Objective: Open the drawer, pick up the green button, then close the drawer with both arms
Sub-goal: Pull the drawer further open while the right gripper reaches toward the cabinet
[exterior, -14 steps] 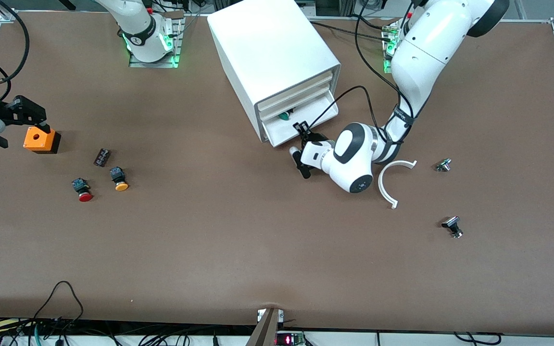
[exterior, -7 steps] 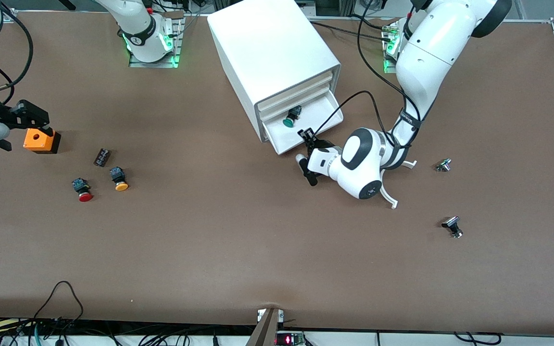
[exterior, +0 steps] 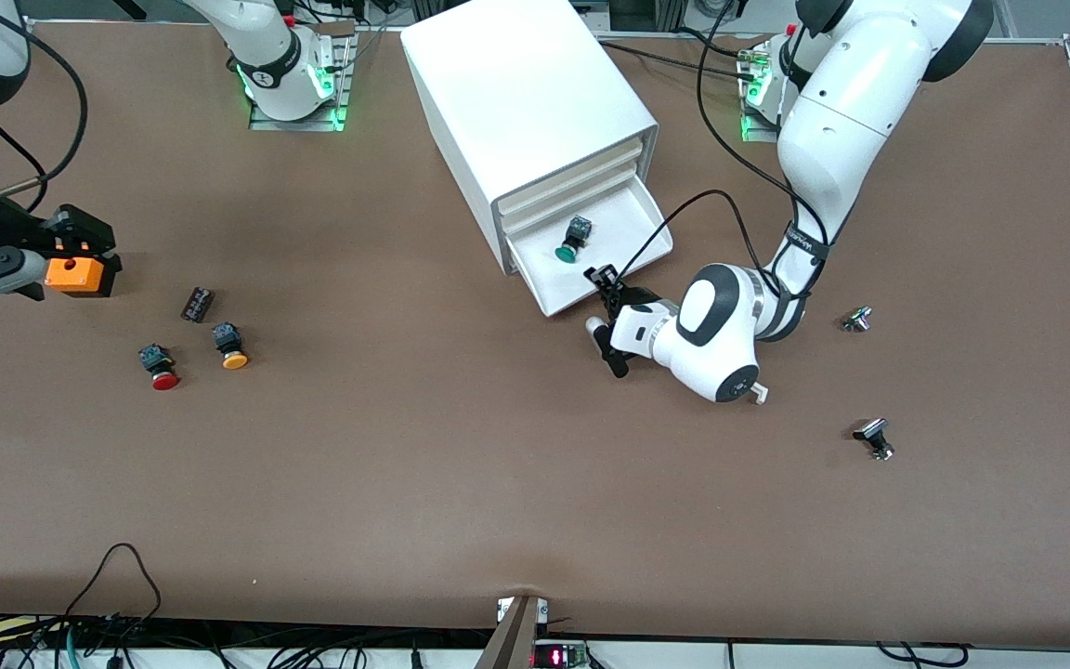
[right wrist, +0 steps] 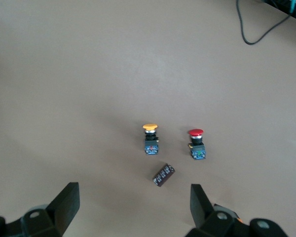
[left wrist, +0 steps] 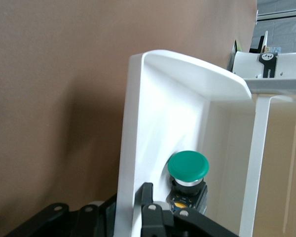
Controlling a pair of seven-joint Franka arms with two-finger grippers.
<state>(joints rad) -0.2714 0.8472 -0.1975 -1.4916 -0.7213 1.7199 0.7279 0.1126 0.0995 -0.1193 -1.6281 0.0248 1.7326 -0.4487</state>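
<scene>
While the lowest drawer (exterior: 591, 255) stands pulled out of the white cabinet (exterior: 521, 102), one green button (exterior: 572, 242) lies inside it. Left gripper (exterior: 606, 307) pinches the drawer's front wall with narrow jaws. Right gripper (exterior: 66, 243) hangs wide open, empty, over an orange box (exterior: 80, 274); red button (exterior: 160, 367) and yellow-orange button (exterior: 229, 347) sit nearby.

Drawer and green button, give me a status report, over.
Left gripper clamped on bottom drawer front lip, drawer out. Green button lies inside, untouched, nothing over it. Right gripper open above orange box, moving.
</scene>
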